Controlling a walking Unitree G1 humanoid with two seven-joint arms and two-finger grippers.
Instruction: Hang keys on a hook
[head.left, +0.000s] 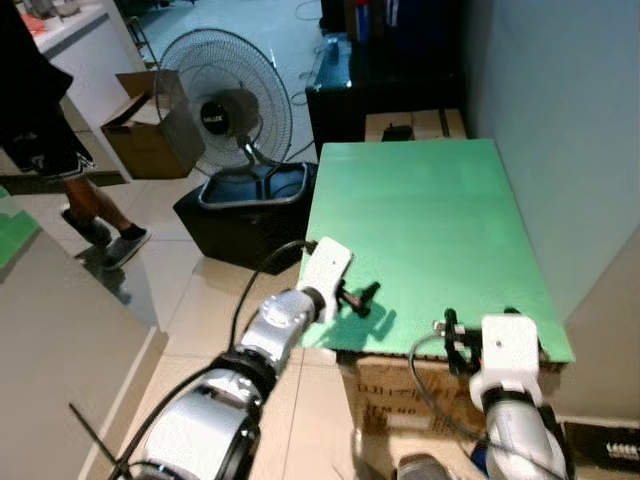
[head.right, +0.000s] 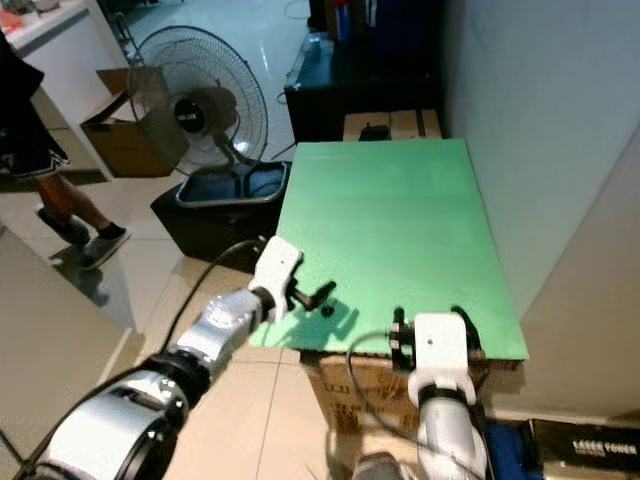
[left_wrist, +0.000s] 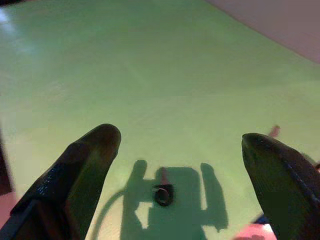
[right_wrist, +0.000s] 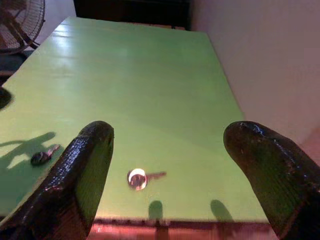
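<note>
- Left eye view: you look down on a green table (head.left: 420, 220) set against a pale wall, with both silver arms reaching over its near edge.
- Your left hand (head.left: 362, 298) hovers low over the near left part of the table, its two black fingers spread wide and holding nothing.
- Your right hand (head.left: 480, 325) sits at the near right edge, fingers also spread wide and empty.
- In the left wrist view, a small dark key (left_wrist: 163, 192) lies flat on the green top, inside the hand's own shadow, between the fingers and not touched by them.
- In the right wrist view, a second key with a bright round head (right_wrist: 138, 178) lies flat near the front edge, between that hand's fingers and apart from them. The dark key shows off to one side there.
- No hook can be made out.
- My judgement: the task is barely begun. Neither key is grasped, so picking up, carrying and hanging all remain.
- Beyond the table stand a floor fan (head.left: 225, 105), a black bin (head.left: 240, 215) and an open cardboard box (head.left: 140, 130). A person's legs (head.left: 95, 215) stand at far left.
- Writing: the fan's hub carries a label too small to read. The box under the table (head.left: 385, 395) has faint print, also unreadable.
</note>
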